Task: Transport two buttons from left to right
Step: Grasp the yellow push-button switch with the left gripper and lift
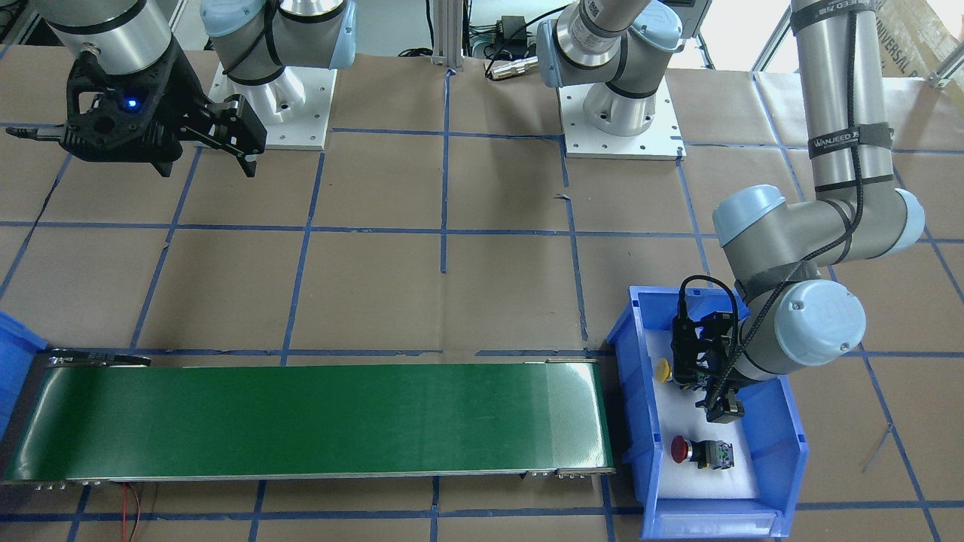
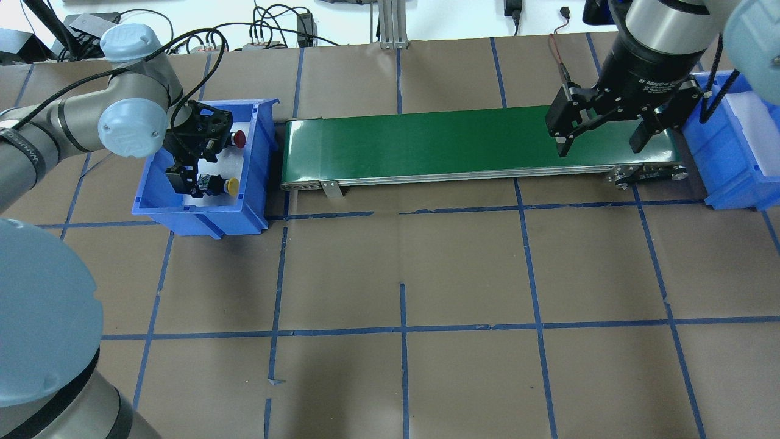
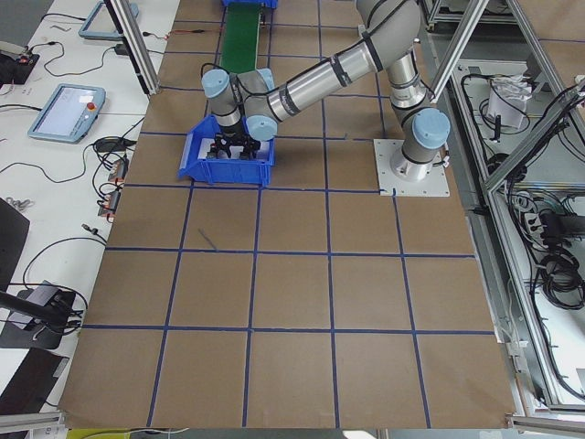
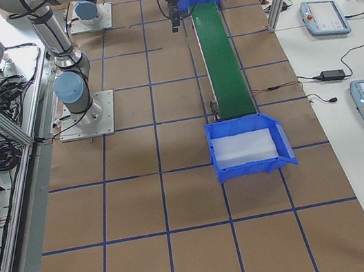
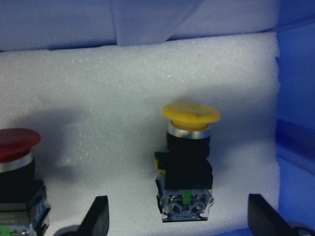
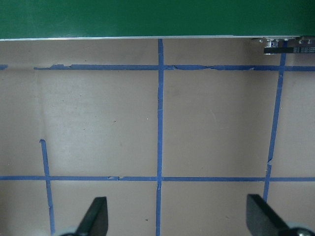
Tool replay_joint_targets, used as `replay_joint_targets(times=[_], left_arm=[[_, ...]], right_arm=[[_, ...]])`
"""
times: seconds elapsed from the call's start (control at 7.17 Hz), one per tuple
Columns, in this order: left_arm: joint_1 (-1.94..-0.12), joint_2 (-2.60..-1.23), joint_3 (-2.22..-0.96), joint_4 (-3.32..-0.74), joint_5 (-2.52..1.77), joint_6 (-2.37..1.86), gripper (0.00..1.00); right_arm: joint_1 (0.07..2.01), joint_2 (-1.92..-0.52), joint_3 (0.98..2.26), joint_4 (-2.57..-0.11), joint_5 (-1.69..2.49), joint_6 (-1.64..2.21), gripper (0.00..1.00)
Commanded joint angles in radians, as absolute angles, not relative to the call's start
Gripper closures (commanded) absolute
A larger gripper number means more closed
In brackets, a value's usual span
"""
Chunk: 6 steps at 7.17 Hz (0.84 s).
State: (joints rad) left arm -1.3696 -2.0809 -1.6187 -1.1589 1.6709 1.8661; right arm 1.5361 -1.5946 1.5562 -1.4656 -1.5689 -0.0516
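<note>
The yellow button [image 5: 189, 162] and the red button [image 1: 700, 452] both lie in the blue bin [image 2: 201, 219] at the left end of the green belt [image 2: 439, 143]. They rest on their sides on the white foam [image 5: 98, 88] in the bottom of the bin. The yellow button lies nearer the robot. The red button lies farther from it, a little apart. Each one has its round cap toward the belt.

The left gripper [image 5: 178, 216] is down inside that bin, right over the yellow button. Its fingers [image 5: 97, 216] are wide apart. In the left wrist view you see one finger on each side of the yellow button's block end. White foam shows in the gap on both sides, so the fingers do not touch the button. The red button sits off to one side, outside the fingers, and you see only part of it in that view.

The right gripper [image 2: 602, 141] hangs up in the air near the right end of the belt. Its fingers [image 6: 97, 216] are wide apart too, with nothing between them. Its own camera looks down at the brown bench [image 6: 98, 123] with blue tape lines [image 6: 159, 123], and you see the belt's edge along the top.

A second blue bin [image 4: 253, 166] stands on the bench past the right end of the belt. It has its own white pad [image 4: 243, 148] inside.
</note>
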Motion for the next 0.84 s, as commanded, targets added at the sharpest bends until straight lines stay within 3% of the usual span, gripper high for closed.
replay_joint_targets(times=[0.0,0.14,0.28,0.42,0.7], left_arm=[[-1.368,-2.101,-1.629,-1.131,1.671,1.867,0.07],[-1.37,-2.109,-1.628,-1.124,1.669,1.868,0.25],[-1.371,-2.102,-1.625,-1.117,1.67,1.868,0.64],[-1.371,-2.097,-1.621,-1.115,1.671,1.868,0.84],[-1.374,-2.071,-1.602,-1.12,1.669,1.855,0.89]], right_arm=[[1.536,-1.598,1.559,-1.465,-1.569,-0.052,0.0],[1.536,-1.6,1.563,-1.468,-1.569,-0.051,0.0],[1.536,-1.6,1.565,-1.47,-1.569,-0.052,0.0],[1.536,-1.598,1.566,-1.471,-1.568,-0.052,0.0],[1.536,-1.6,1.566,-1.474,-1.569,-0.052,0.0]])
